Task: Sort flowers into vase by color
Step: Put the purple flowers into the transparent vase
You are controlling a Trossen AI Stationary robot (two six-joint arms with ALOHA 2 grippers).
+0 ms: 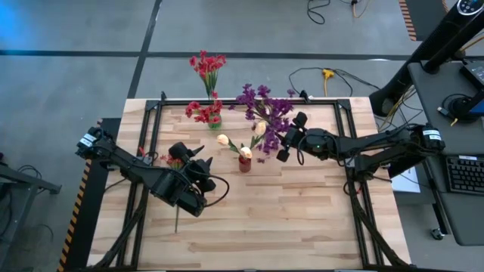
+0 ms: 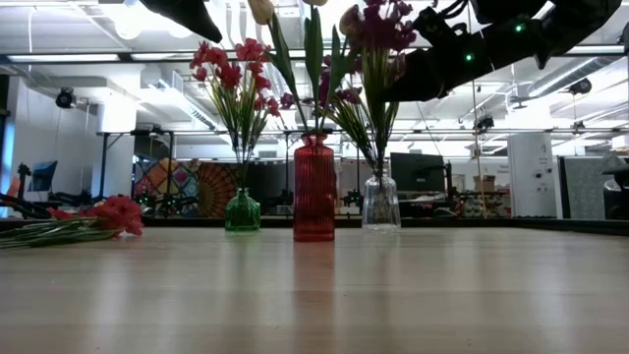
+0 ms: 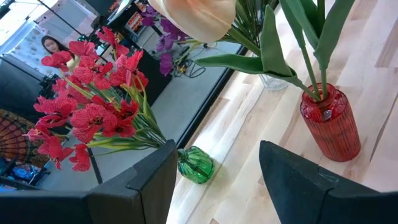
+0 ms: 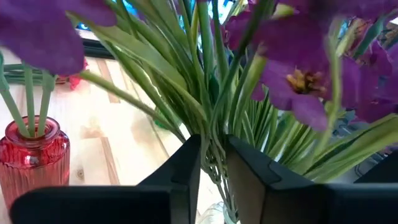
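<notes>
Now the left hand (image 1: 198,179) hovers unclenched over the near desk (image 1: 302,219), a red sprig (image 2: 93,218) lying beside it; farther back, the right hand (image 4: 214,163) pinches purple flower stems (image 4: 214,124) in the clear vase (image 2: 380,204), beside the red vase (image 2: 314,192).

Right tool (image 4: 213,163) reaches in from the right, fingers pinched narrow on thin green stems; left tool (image 3: 214,180) hovers mid-desk, fingers spread.
</notes>
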